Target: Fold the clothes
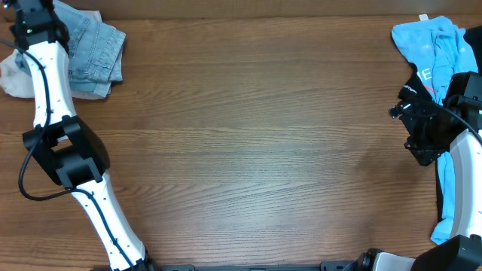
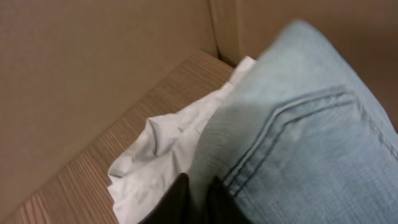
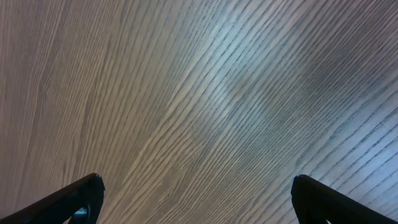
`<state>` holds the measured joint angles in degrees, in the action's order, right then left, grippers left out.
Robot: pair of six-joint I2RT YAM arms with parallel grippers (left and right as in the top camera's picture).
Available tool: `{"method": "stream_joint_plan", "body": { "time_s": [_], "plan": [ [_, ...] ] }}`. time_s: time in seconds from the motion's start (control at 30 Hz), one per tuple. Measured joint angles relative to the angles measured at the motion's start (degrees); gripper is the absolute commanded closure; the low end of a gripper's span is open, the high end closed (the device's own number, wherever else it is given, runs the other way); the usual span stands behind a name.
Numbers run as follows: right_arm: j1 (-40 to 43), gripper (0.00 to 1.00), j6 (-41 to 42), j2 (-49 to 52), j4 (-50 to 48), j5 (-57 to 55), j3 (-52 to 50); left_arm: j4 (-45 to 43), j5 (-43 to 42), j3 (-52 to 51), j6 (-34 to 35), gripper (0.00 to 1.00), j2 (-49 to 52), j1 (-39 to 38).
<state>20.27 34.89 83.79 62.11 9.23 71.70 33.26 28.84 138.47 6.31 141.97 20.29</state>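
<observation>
The pale-blue denim shorts [image 1: 96, 51] lie folded at the table's far left corner, and their stitched pocket fills the left wrist view [image 2: 298, 137]. My left gripper [image 1: 36, 21] is at the shorts' left edge. Its fingers [image 2: 199, 190] are close together with a fold of denim between them. A pale beige-white garment [image 1: 13, 79] lies crumpled beside the shorts [image 2: 155, 155]. The sky-blue printed T-shirt [image 1: 437, 41] lies at the far right, with a black garment [image 1: 416, 77] along its left edge. My right gripper [image 1: 407, 120] is open and empty over bare wood [image 3: 196, 186].
A brown wall [image 2: 93, 56] runs behind the table's far left corner, close to my left gripper. The wooden tabletop [image 1: 256, 143] spans the view between the two piles. My right arm [image 1: 459, 181] covers part of the right-hand pile.
</observation>
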Motion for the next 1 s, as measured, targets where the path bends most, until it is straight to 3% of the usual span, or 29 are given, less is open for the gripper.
{"method": "stream_joint_plan", "body": {
  "time_s": [0.03,0.07,0.1,0.17,0.27,0.4,0.5,0.57,0.73,1.0],
  "plan": [
    [0.00,0.00,-0.02,0.00,0.02,0.00,0.00,-0.61,-0.31,0.00,-0.31,0.42,0.35,0.48],
    [0.00,0.00,0.00,0.00,0.00,-0.02,0.00,-1.20,-0.72,0.00,-0.42,0.28,0.68,1.01],
    [0.00,0.00,0.00,0.00,0.00,-0.02,0.00,-1.27,-1.20,0.00,-0.55,0.22,0.90,1.60],
    [0.00,0.00,0.00,0.00,0.02,0.00,0.00,-1.31,-2.29,0.00,-0.57,0.25,1.25,2.64],
    [0.00,0.00,0.00,0.00,0.02,0.00,0.00,-1.27,-3.39,0.00,-0.76,0.42,1.49,3.91],
    [0.00,0.00,-0.02,0.00,0.02,0.00,0.00,0.09,-4.02,0.13,-0.76,0.53,1.46,5.01],
    [-0.02,0.00,-0.02,0.00,-0.02,0.00,0.00,2.84,-6.58,0.20,-0.81,0.87,1.46,4.61],
    [-0.02,0.00,-0.02,0.00,-0.02,-0.02,0.00,4.68,-9.49,0.22,-0.70,0.96,1.46,3.93],
    [-0.02,0.00,0.00,0.00,0.00,0.00,0.00,8.24,-17.46,0.22,0.85,0.94,1.46,1.18],
    [0.00,0.00,-0.02,0.00,0.02,-0.02,0.00,7.21,-21.57,0.22,2.95,0.66,1.57,-0.74]
  ]
}}
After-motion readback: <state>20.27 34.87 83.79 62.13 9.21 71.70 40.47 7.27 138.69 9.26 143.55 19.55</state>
